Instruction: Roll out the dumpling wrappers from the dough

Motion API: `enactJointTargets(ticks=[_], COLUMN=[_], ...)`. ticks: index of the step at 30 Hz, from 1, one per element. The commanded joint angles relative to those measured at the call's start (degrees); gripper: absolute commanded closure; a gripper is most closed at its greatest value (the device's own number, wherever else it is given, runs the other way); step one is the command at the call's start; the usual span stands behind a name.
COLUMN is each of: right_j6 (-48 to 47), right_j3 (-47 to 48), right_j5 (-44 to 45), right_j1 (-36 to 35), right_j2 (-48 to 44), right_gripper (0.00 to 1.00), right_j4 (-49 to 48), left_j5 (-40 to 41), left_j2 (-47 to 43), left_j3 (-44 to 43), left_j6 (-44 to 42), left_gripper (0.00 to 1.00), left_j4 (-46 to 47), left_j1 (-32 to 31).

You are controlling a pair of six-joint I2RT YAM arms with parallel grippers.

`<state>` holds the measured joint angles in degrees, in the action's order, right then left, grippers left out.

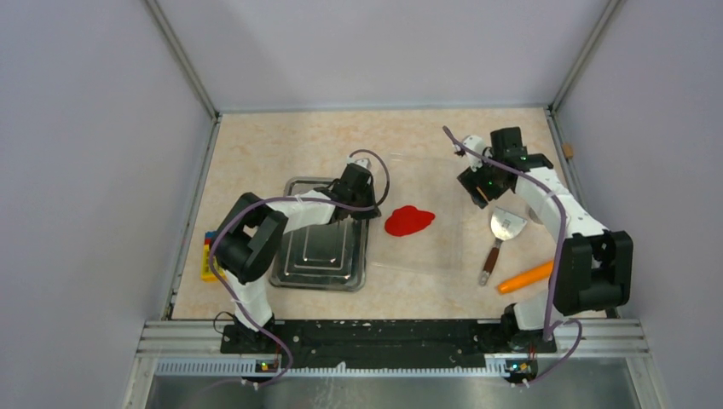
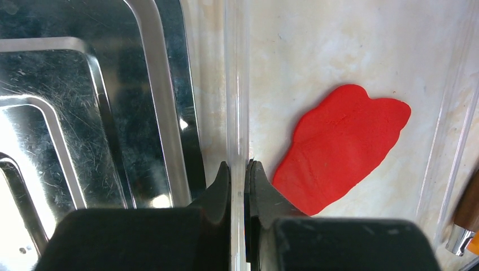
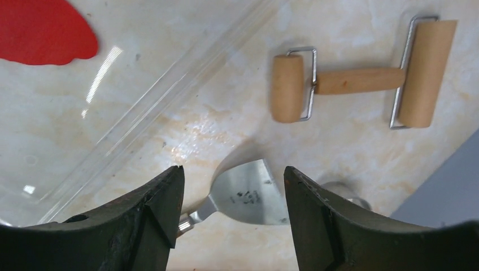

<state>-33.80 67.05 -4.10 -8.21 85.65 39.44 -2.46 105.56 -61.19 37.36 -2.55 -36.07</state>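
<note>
The dough (image 1: 408,221) is a flat, irregular bright red sheet lying on a clear plastic sheet (image 1: 430,183). It shows in the left wrist view (image 2: 344,147) and at the top left corner of the right wrist view (image 3: 39,31). My left gripper (image 1: 365,211) (image 2: 238,166) is shut on the left edge of the clear plastic sheet (image 2: 237,84), just left of the dough. My right gripper (image 1: 477,192) (image 3: 233,175) is open and empty above the blade of a metal spatula (image 3: 248,195). No round wrapper disc is in view.
A metal tray (image 1: 320,247) (image 2: 85,113) lies left of the dough. The spatula (image 1: 505,226) and an orange rod (image 1: 524,278) lie at the right. A wooden roller (image 3: 350,79) lies beyond the spatula. A yellow and blue object (image 1: 207,256) lies at the left edge.
</note>
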Motion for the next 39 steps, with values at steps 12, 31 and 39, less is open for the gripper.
enactJointTargets(ticks=[12, 31, 39], right_j6=[12.2, 8.7, 8.3], right_j3=[2.9, 14.0, 15.5], right_j5=[0.0, 7.2, 6.2], right_j1=[26.5, 31.8, 32.4], right_j2=[0.3, 21.4, 25.9], right_gripper=[0.59, 0.60, 0.69], right_j4=[2.0, -3.7, -1.7], left_j5=[-4.6, -9.0, -9.3], left_j2=[-0.9, -3.7, -4.0], left_j3=[-0.6, -0.5, -1.4], left_j6=[-5.7, -13.4, -14.5], left_gripper=[0.85, 0.56, 0.56], left_j4=[4.7, 5.4, 4.8], left_j1=[-0.6, -0.9, -0.9])
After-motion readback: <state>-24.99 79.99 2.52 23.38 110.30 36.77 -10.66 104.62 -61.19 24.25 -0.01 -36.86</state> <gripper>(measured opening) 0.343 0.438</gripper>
